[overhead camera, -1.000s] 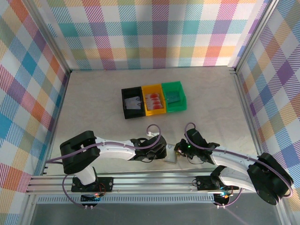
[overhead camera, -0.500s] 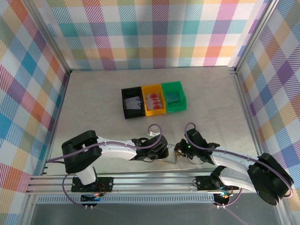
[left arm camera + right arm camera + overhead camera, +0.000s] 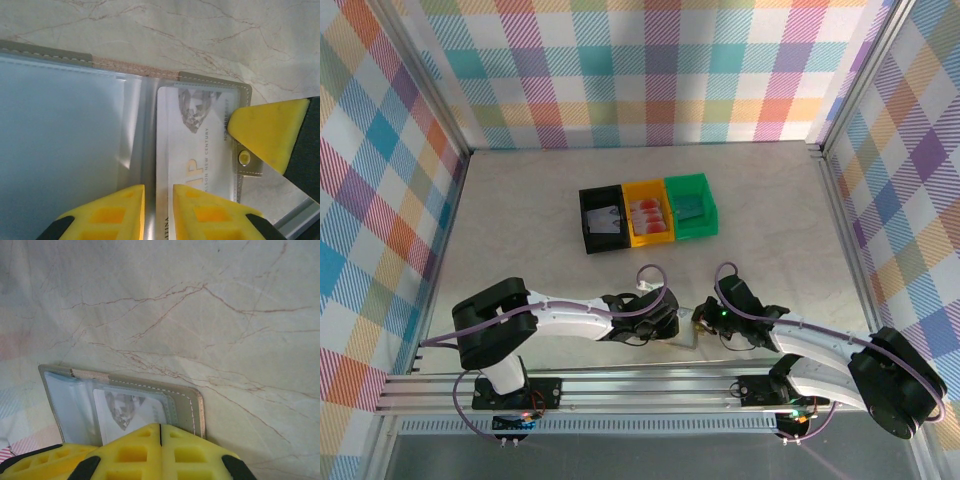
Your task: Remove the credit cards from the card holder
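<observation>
Open holder [image 3: 65, 140] lying flat on the counter [image 3: 520, 220]; all places are given from the holder. Change: the left arm [image 3: 570, 320] has shifted very slightly at the holder and the right arm [image 3: 810, 345] has stayed put. The left jaws have parted a little and now stand a slit apart over the left edge of the card [image 3: 195, 150] in the holder's right pocket, with nothing plainly pinched. The right jaws are closed on the holder's right edge beside its snap [image 3: 244, 158]. Reading: this card is not yet out; the left jaws appear to be lining up on its edge while the right jaws hold the holder. Count: one counter; two arms; three bins well beyond the holder, namely black bin [image 3: 587, 225], yellow bin [image 3: 652, 239] and green bin [image 3: 710, 215]; one holder; one card in it, its left pocket apparently empty; one grey card [image 3: 606, 220] in the black bin, one teal card [image 3: 689, 207] in the green bin, and red cards [image 3: 647, 212] in the yellow bin, too small to count.
</observation>
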